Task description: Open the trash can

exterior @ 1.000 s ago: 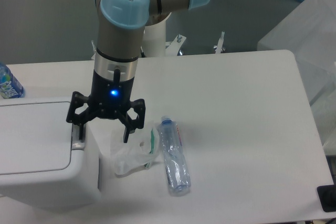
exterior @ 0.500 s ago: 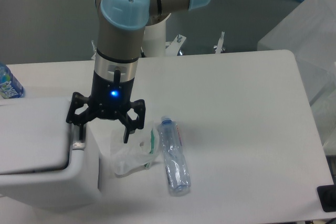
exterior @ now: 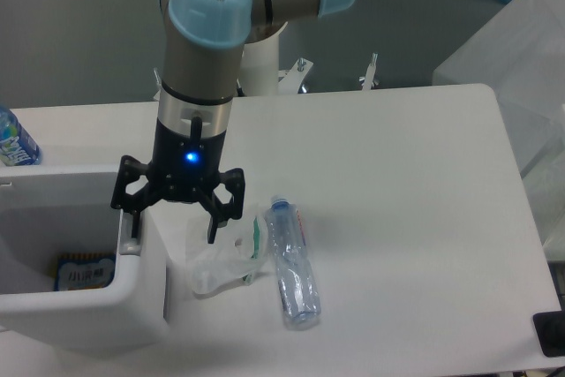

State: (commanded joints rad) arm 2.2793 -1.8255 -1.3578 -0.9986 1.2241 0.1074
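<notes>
Your trash can (exterior: pixel 79 297) at eight o'clock looks open, its inside showing (a blue packet (exterior: pixel 84 273) lies within). The gripper (exterior: pixel 173 222), fingers spread, stands at its tab; only withdrawal remains.

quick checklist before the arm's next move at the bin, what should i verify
1. Lid of the large white plastic trash can open: ok, the inside shows, with a small blue-and-orange packet at the bottom.
2. Tool position: ok, one finger is down at the small grey push tab; the other hangs outside the wall.
3. Tool holding anything: ok, the fingers are spread and nothing is between them.
4. Contact with the tab: cannot tell, the finger hides it.
5. Retreat path upward: ok, nothing is over the arm.
6. Clear plastic bottle and crumpled clear wrapper beside the can: ok, lying apart from the tool.
</notes>
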